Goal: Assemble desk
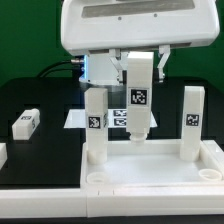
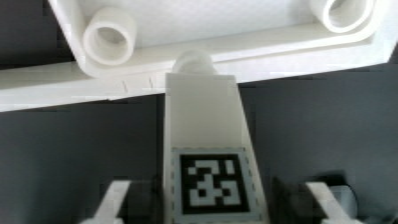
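i count one big white desk panel (image 1: 150,178) and four white legs: a left standing leg (image 1: 95,125) and a right standing leg (image 1: 192,120) up in the panel, a lying leg (image 1: 25,122) on the black table (image 1: 45,150), and a held leg (image 1: 137,100). the claw (image 2: 222,200) is squeezed shut on the held leg, whose round end sits by the panel's rim between two round holes (image 2: 111,40). each leg wears at least one black-and-white square tag, with no words i can read.

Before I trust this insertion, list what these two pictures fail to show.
1. Exterior view: whether the held white plastic bar leg touches the white rimmed desk panel; too small.
2. Wrist view: gripper mostly cut off by the frame edge.
3. Wrist view: one round corner socket cropped by the edge.
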Action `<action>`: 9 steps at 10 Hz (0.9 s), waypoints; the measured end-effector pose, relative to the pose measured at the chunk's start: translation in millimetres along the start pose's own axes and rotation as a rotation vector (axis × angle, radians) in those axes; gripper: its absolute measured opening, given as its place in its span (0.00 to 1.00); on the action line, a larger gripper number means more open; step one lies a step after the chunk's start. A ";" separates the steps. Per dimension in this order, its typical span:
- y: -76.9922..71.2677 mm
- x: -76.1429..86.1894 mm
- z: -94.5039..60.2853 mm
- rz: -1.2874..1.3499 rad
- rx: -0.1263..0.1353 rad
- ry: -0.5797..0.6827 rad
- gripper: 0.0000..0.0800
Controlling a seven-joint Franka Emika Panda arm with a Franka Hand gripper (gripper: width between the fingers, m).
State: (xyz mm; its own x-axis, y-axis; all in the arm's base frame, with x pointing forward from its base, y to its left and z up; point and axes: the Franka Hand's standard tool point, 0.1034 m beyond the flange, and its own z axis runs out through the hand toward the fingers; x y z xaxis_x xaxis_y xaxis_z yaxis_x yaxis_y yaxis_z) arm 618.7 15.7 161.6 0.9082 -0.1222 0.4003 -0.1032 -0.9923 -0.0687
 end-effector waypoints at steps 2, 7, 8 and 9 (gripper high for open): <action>-37.1 -4.6 2.8 -0.014 0.030 0.004 0.35; -56.6 -10.9 5.7 0.010 0.040 0.016 0.35; -71.8 -17.4 11.4 0.020 0.047 0.018 0.35; -81.0 -20.7 15.7 0.011 0.051 0.013 0.35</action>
State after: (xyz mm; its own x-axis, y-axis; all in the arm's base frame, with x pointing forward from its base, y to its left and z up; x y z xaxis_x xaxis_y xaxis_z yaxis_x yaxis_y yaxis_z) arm 614.6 98.9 144.5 0.9015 -0.1338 0.4116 -0.0923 -0.9886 -0.1193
